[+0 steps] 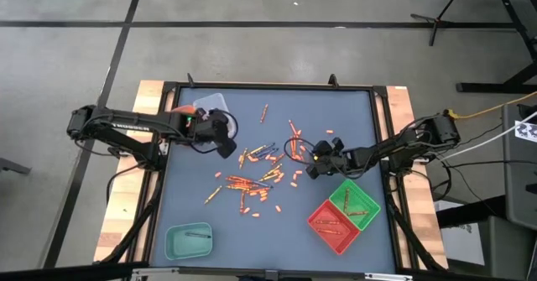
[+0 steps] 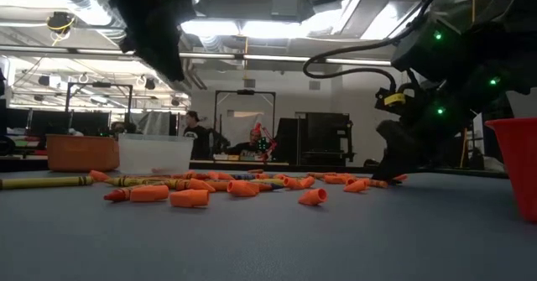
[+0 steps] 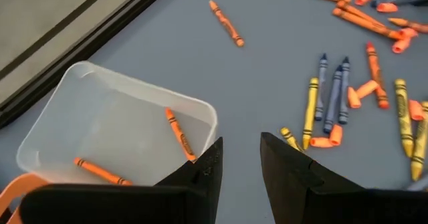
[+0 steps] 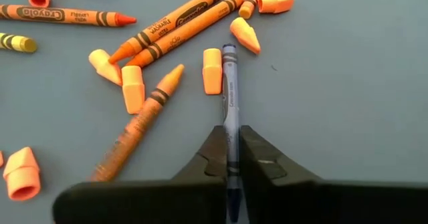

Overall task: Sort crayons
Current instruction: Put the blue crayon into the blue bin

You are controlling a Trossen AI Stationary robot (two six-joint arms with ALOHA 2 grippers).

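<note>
From above, the crayons (image 1: 252, 180) were seen scattered across the middle of the desk (image 1: 193, 205), with a clear tray (image 1: 210, 103) at the far left, a teal tray (image 1: 188, 241) at the near left and a green tray (image 1: 356, 200) and a red tray (image 1: 334, 224) side by side at the near right; the right gripper (image 1: 312, 170) was held low at the right edge of the scatter, and the left gripper (image 1: 225, 147) was placed just beside the clear tray. At desk height, orange stubs (image 2: 189, 198) were shown lying loose in front, and the dark right arm was set down among them. In the left wrist view, the left jaws were seen apart and empty above the clear tray, which held two orange crayons (image 3: 179, 134). In the right wrist view, the right jaws were clamped on a blue crayon (image 4: 230, 97) near its pointed end, most of its length sticking out forward over the desk, with an orange stub (image 4: 212, 70) just beside it. Since the hold was far off centre, a straight, slow lift would be advised, so that the crayon is not swung or slipped loose and its neighbours are not dragged; which tray blue belongs in could not be told.
</note>
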